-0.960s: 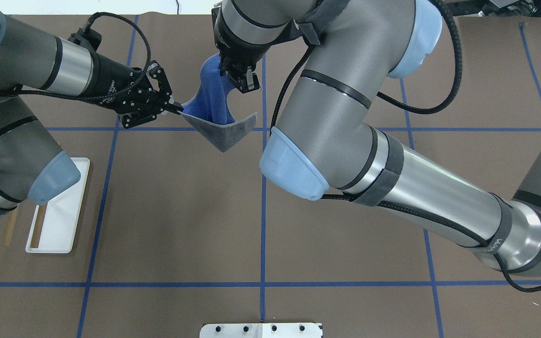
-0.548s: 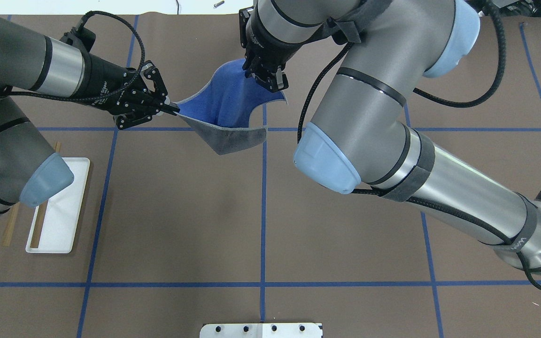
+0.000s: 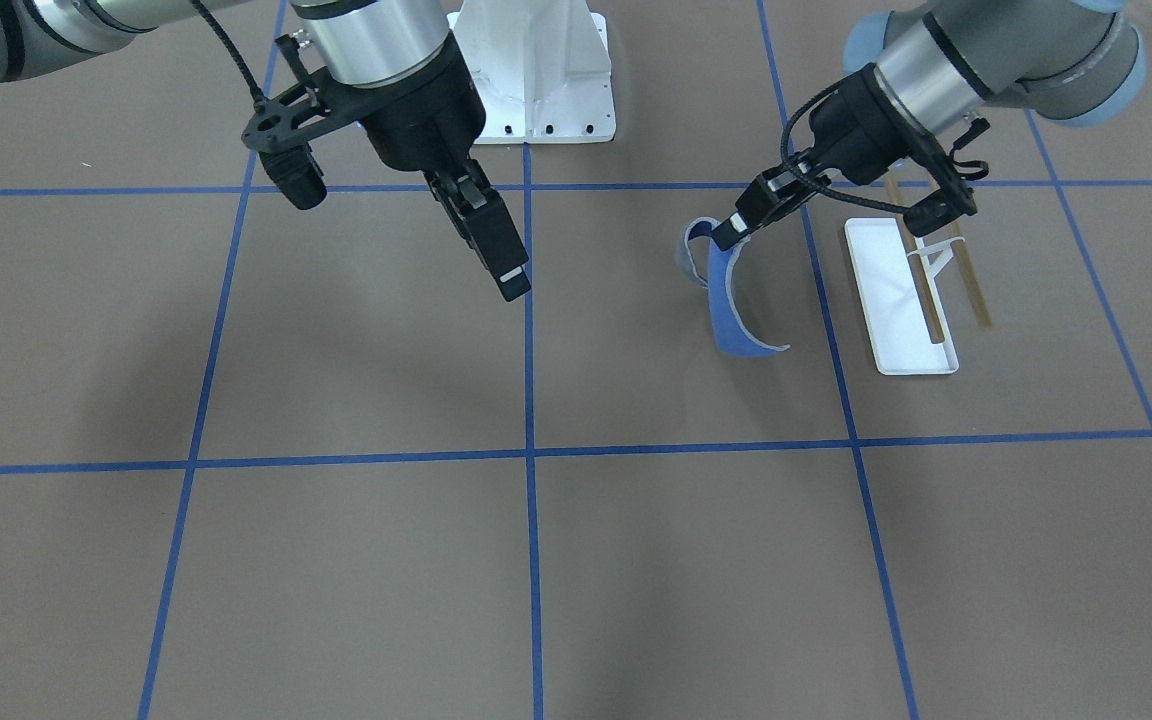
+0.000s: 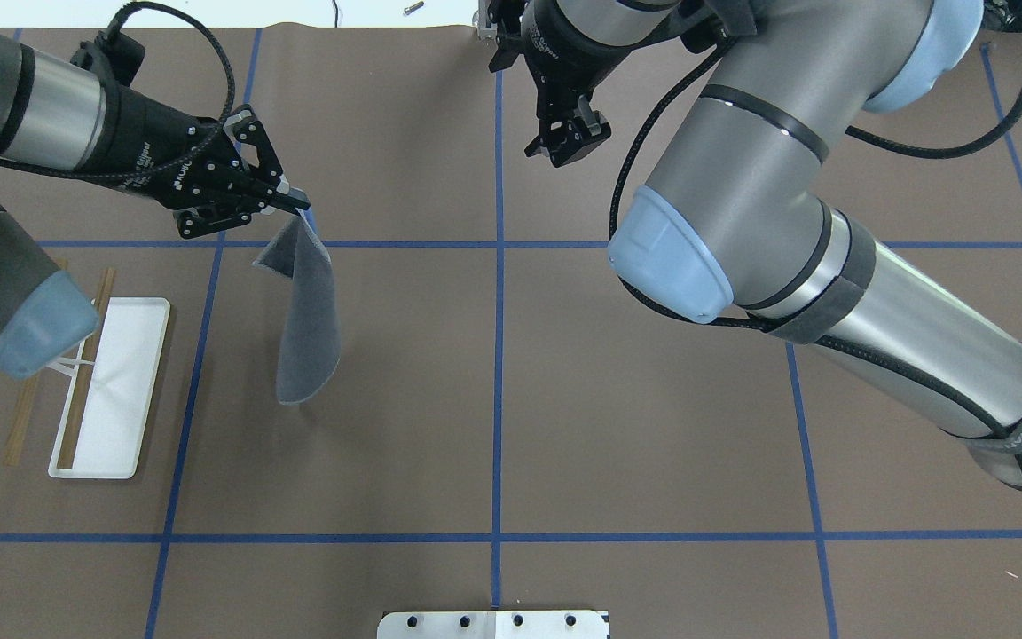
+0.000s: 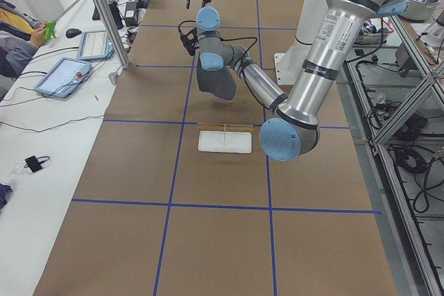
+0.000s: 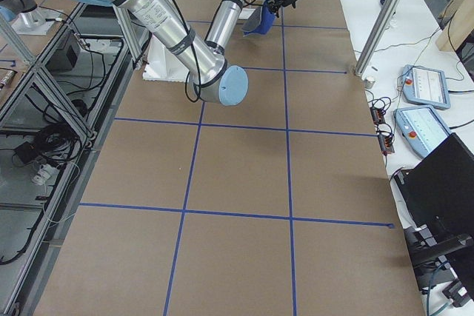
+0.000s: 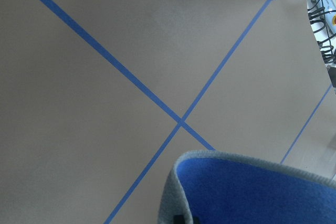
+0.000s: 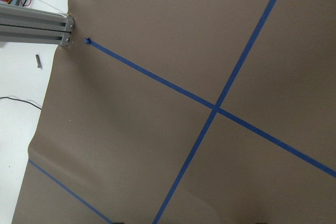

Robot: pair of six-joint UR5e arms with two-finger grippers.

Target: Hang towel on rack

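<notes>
My left gripper (image 4: 294,202) is shut on one corner of the towel (image 4: 308,311). The towel hangs down from it above the table, grey face up in the overhead view. Its blue face shows in the front view (image 3: 733,305) and in the left wrist view (image 7: 262,192). In the front view the left gripper (image 3: 733,228) is just left of the rack. The rack (image 4: 116,399) has a white tray base and two wooden rods (image 4: 82,373), and stands near my left arm's elbow. My right gripper (image 4: 564,145) is open and empty, well to the right of the towel near the far edge.
The white bolted pedestal (image 3: 536,70) stands at the robot's side of the table and also shows in the overhead view (image 4: 493,624). Blue tape lines (image 4: 498,355) cross the brown table. My right arm's large elbow (image 4: 671,266) hangs over the right half.
My right gripper has let go of the towel and moved right and away. The towel now hangs from the left gripper alone, which has shifted left toward the rack.
</notes>
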